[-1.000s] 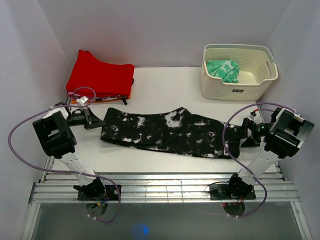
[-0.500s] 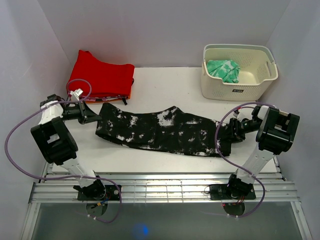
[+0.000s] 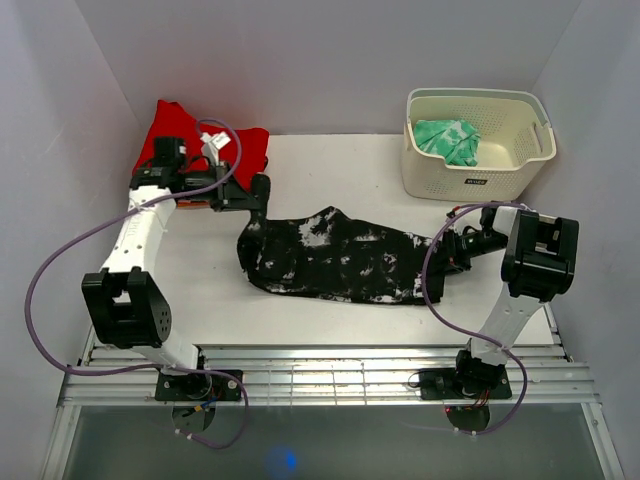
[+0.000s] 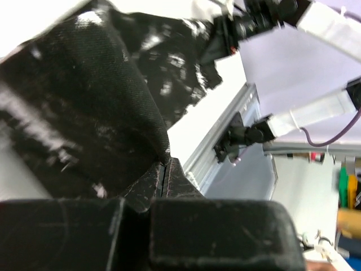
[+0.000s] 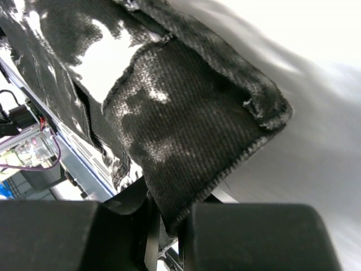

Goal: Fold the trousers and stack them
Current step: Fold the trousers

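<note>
Item one — the trousers [image 3: 340,258]: black cloth with white splatter. We find them stretched across the middle of the table [image 3: 330,165], running from 9 o'clock to 3 o'clock.

Item two, the left gripper [image 3: 256,203]: its jaws are clenched on the trousers' 9 o'clock end, which is drawn up toward 10 o'clock, just beside the red garment [image 3: 190,145].

Item three, the right gripper [image 3: 447,250]: we note its jaws pinched on a hem corner at the 3 o'clock end.

Item four — the basket [image 3: 478,183] at 1 o'clock holds the green cloth [image 3: 447,140] and stands well apart from the trousers.
</note>
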`<state>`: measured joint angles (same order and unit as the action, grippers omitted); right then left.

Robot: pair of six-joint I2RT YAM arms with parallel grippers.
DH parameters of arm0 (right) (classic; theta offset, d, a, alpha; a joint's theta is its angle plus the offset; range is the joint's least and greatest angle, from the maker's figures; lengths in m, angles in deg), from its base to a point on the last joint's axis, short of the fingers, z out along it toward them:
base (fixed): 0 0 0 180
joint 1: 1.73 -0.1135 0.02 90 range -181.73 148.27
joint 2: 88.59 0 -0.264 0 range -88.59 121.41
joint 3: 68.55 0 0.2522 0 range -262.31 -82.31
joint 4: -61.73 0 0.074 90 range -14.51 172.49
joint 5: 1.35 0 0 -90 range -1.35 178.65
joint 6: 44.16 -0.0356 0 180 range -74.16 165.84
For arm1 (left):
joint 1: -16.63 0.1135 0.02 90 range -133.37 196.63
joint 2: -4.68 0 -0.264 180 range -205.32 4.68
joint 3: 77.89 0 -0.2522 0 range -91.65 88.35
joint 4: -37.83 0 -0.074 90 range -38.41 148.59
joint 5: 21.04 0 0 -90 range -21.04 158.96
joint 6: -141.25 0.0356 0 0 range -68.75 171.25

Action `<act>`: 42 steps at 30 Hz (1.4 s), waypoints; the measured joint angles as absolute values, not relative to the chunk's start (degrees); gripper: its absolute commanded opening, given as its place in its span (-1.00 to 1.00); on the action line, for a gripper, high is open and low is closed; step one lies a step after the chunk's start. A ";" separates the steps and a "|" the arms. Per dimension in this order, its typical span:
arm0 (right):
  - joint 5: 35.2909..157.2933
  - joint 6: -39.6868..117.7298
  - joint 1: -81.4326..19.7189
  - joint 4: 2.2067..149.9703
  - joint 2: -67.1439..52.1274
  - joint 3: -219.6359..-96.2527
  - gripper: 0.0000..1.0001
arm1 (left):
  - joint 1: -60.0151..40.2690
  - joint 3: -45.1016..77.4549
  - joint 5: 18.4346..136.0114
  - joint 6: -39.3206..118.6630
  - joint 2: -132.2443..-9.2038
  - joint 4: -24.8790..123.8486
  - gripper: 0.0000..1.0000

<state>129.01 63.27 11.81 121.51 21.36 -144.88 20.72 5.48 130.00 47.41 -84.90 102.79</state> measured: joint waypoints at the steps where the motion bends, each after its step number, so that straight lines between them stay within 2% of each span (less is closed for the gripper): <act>1: 129.23 62.87 11.15 121.19 21.45 -145.16 -0.84 | 18.12 5.63 129.10 45.32 -84.79 100.97 -1.00; 10: 130.96 60.91 8.62 118.98 22.24 -145.64 -0.84 | -2.09 7.09 121.15 27.35 -87.08 85.32 -1.00; 19: 132.83 59.51 7.42 117.47 22.52 -145.55 -0.85 | -18.90 3.07 110.17 16.66 -100.31 74.33 -1.00; 25: 133.91 58.39 6.87 116.27 22.52 -145.09 -0.85 | -25.09 -1.69 101.47 12.47 -109.29 72.54 -1.00; 31: 134.93 57.23 6.43 114.91 22.52 -144.22 -0.84 | -29.26 -4.10 96.49 9.58 -112.79 72.17 -1.00; 42: 135.59 55.60 5.17 113.36 22.52 -143.37 -0.84 | -32.26 -10.74 93.23 6.11 -117.20 71.64 -1.00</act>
